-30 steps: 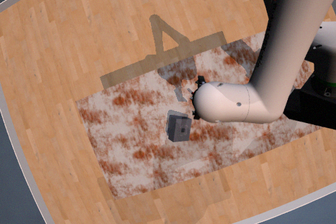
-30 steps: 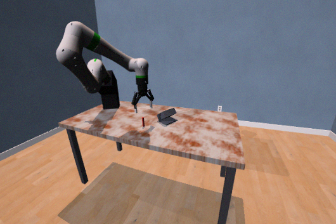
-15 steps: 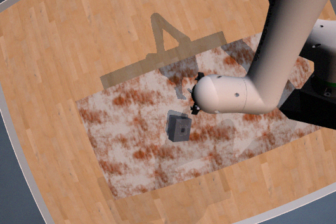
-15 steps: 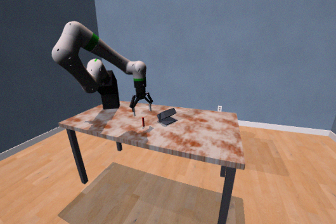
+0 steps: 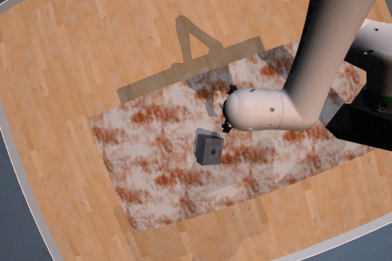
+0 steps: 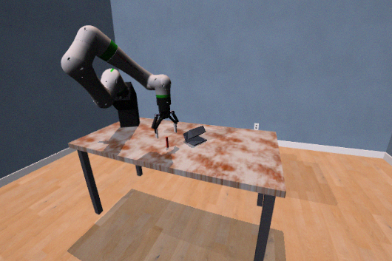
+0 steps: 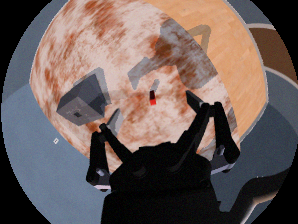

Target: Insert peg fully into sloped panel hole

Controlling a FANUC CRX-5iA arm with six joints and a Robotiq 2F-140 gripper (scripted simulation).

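Red against the mottled rust-and-white tabletop (image 6: 237, 159), the peg (image 6: 167, 142) stands upright at centre-left of the exterior view, apart from every other object. In the wrist view the peg (image 7: 153, 102) appears as a small red mark just above centre, between and beyond the black fingers.

The hand (image 6: 165, 126) hangs above the tabletop with its fingers spread fully apart and nothing between them. It sits above and slightly to the upper left of the peg in the exterior view, not yet around it.

The step in hand appears to be the approach for the grasp. To do it well:
- Centre the spread fingers over the peg so that it lies midway between them before descending.
- Descend straight down; a sideways brush would likely topple the slim upright peg.
- Close on the upper part of the shaft, leaving the lower end free for insertion.

The sloped panel (image 6: 194, 135) stands just to the right of the peg in the exterior view. From above, the sloped panel (image 5: 209, 149) shows as a grey square with the hole (image 5: 213, 151) as a dark dot near its middle; the arm hides the peg in that view.

Open room: the peg and panel stand well in from the tabletop edges. The only nearby obstacle is the panel itself, so the finger on that side needs watching during the descent. The arm's dark pedestal (image 6: 130, 111) stands at the far left corner, well apart.
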